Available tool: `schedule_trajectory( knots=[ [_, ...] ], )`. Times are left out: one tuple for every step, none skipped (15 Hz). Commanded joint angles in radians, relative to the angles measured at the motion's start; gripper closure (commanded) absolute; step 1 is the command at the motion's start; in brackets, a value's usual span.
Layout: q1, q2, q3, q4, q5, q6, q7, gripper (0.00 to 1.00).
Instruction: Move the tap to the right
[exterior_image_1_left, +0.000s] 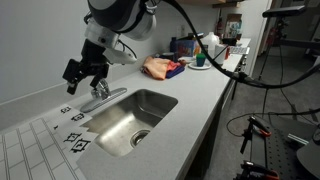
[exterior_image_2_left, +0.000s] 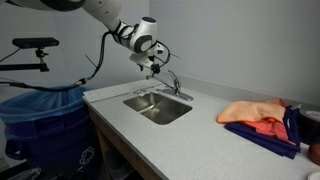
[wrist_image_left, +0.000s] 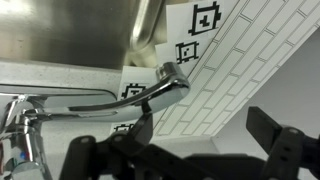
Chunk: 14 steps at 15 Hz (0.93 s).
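The tap (exterior_image_1_left: 103, 94) is a shiny chrome faucet behind the steel sink (exterior_image_1_left: 160, 98); it also shows in an exterior view (exterior_image_2_left: 173, 87). In the wrist view its long spout (wrist_image_left: 120, 98) crosses the frame, and the upright handle (wrist_image_left: 24, 130) stands at the left. My gripper (exterior_image_1_left: 84, 74) hangs just above and beside the tap, as an exterior view (exterior_image_2_left: 152, 63) also shows. In the wrist view the gripper (wrist_image_left: 205, 130) is open and empty. One finger sits right by the spout tip, the other far off to the side.
An orange cloth on a blue one (exterior_image_1_left: 162, 68) lies on the counter past the sink, also in an exterior view (exterior_image_2_left: 257, 116). Bottles and containers (exterior_image_1_left: 198, 50) stand further back. Printed markers (exterior_image_1_left: 75, 140) lie by the sink. A blue bin (exterior_image_2_left: 45, 125) stands beside the counter.
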Motion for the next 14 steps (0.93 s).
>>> schedule_trajectory(
  knots=[
    [0.002, -0.086, 0.026, -0.187, 0.032, -0.047, 0.001, 0.0],
    [0.004, -0.095, 0.026, -0.206, 0.031, -0.05, 0.001, 0.0],
    [0.004, -0.103, 0.032, -0.239, 0.035, -0.074, -0.004, 0.0],
    [0.01, -0.107, 0.031, -0.267, 0.028, -0.101, -0.006, 0.0],
    [0.017, -0.104, 0.032, -0.293, 0.022, -0.127, -0.004, 0.0],
    [0.021, -0.1, 0.036, -0.318, 0.024, -0.134, -0.009, 0.0],
    [0.026, -0.104, 0.037, -0.337, 0.019, -0.146, -0.014, 0.0],
    [0.031, -0.109, 0.035, -0.356, 0.008, -0.153, -0.018, 0.0],
    [0.032, -0.122, 0.036, -0.374, 0.005, -0.167, -0.02, 0.0],
    [0.032, -0.133, 0.036, -0.386, 0.003, -0.18, -0.024, 0.0],
    [0.033, -0.154, 0.036, -0.398, -0.003, -0.186, -0.029, 0.0],
    [0.036, -0.17, 0.034, -0.406, -0.01, -0.187, -0.03, 0.0],
    [0.039, -0.188, 0.034, -0.409, -0.018, -0.178, -0.037, 0.0],
    [0.044, -0.204, 0.03, -0.407, -0.033, -0.165, -0.039, 0.0]
  ],
)
